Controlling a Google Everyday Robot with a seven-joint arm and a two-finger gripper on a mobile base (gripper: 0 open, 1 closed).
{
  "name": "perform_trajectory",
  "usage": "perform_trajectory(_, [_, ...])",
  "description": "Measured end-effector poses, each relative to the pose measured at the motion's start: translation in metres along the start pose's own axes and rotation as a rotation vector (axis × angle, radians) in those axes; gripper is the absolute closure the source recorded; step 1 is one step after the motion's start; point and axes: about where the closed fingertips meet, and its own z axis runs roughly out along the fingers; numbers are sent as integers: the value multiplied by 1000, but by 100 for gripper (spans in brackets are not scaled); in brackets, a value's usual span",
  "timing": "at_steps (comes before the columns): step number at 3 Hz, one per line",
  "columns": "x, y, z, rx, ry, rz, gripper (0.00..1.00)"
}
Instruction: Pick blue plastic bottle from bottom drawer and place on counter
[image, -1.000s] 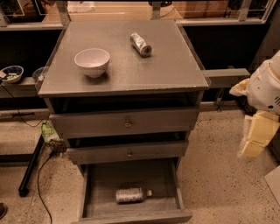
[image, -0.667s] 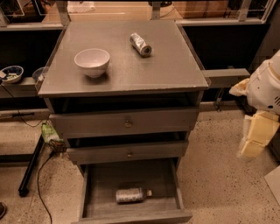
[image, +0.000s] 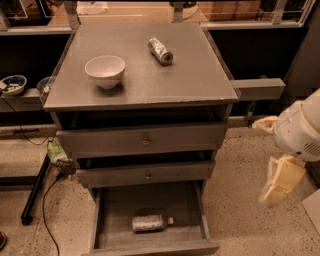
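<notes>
The blue plastic bottle (image: 150, 222) lies on its side on the floor of the open bottom drawer (image: 112, 210), white cap pointing right. The counter (image: 190, 75) is the grey top of the cabinet. It holds a white bowl (image: 105, 70) at the left and a shiny silver can (image: 160, 50) lying at the back right. My gripper (image: 279, 184) hangs at the right edge of the view, beside the cabinet and above the speckled floor. It is well to the right of the drawer and higher than the bottle, and it holds nothing.
The two upper drawers (image: 145, 141) with small knobs are slightly pulled out above the bottom drawer. A grey bar (image: 257, 89) sticks out from the cabinet's right side towards my arm. Shelves with bowls (image: 12, 84) stand at the left. A black stand leg and cable (image: 35, 192) lie on the floor at the left.
</notes>
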Motion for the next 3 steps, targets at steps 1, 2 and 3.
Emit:
perform_trajectory(1, [11, 9, 50, -44, -28, 5, 0])
perform_trajectory(2, [28, 12, 94, -94, -40, 6, 0])
perform_trajectory(3, [44, 4, 129, -154, -28, -4, 0])
